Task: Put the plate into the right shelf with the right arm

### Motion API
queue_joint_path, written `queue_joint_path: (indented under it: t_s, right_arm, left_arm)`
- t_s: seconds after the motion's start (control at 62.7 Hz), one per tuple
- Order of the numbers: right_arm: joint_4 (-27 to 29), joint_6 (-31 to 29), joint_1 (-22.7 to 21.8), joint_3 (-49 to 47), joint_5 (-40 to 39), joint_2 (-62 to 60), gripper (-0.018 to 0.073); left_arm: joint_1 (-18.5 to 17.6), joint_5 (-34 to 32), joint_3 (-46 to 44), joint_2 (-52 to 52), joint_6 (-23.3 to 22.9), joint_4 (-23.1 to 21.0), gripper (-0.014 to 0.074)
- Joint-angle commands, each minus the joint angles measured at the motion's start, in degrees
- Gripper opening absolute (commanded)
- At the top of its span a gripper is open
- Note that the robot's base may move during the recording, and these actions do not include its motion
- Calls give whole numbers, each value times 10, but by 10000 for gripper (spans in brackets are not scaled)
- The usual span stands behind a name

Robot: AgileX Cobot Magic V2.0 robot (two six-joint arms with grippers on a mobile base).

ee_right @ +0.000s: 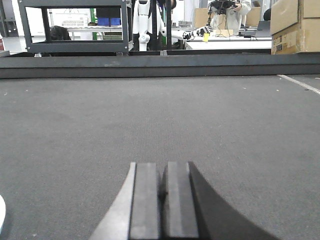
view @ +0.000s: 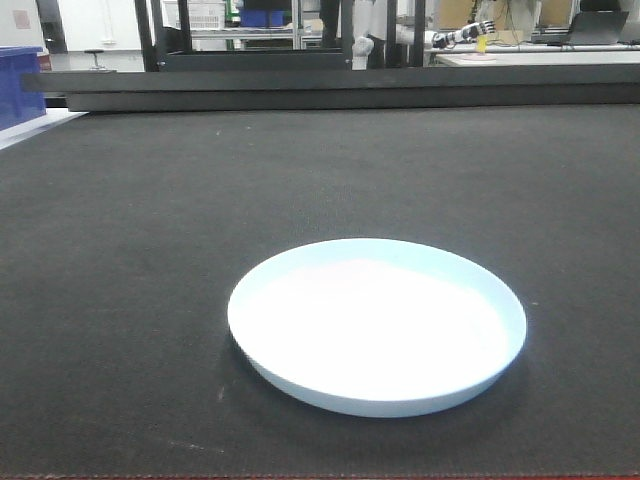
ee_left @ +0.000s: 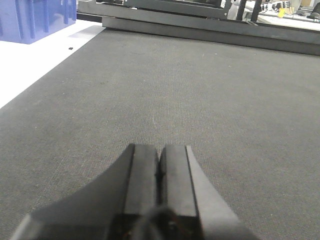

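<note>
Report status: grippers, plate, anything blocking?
Left gripper shut, empty. Right gripper shut, empty. Plate flat on black mat, not yet grasped. Nothing seen beside the plate.

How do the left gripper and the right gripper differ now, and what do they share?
The right gripper has the plate at its lower left; the left gripper sees no plate. The left gripper has a blue crate ahead-left; the right gripper has cardboard boxes ahead-right. Both have jaws shut on nothing, over the mat.

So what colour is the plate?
The plate is pale light blue with no pattern, best seen in the exterior front-facing view.
</note>
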Motion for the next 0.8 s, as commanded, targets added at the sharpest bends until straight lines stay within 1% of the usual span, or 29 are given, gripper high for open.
queue_joint_path:
  t_s: [0.0, 0.446, 0.574, 0.701, 0.781]
  right_arm:
    - [-5, -4, -1, -9, -51, -10, 54]
    - [-10, -4, -1, -9, -54, -10, 54]
    - [-9, -4, -1, -9, -111, -10, 54]
    - [-9, 1, -1, -18, -205, -10, 54]
    - [-10, 1, -1, -49, -216, -10, 54]
  left_arm:
    - [-1, -52, 6, -6, -4, -5, -128]
    - [-1, -52, 6, -6, -4, -5, -128]
    - [-1, -52, 6, -6, -4, -5, -128]
    - [-1, -52, 6, -6, -4, -5, -128]
    - [-1, -52, 6, -6, -4, -5, -128]
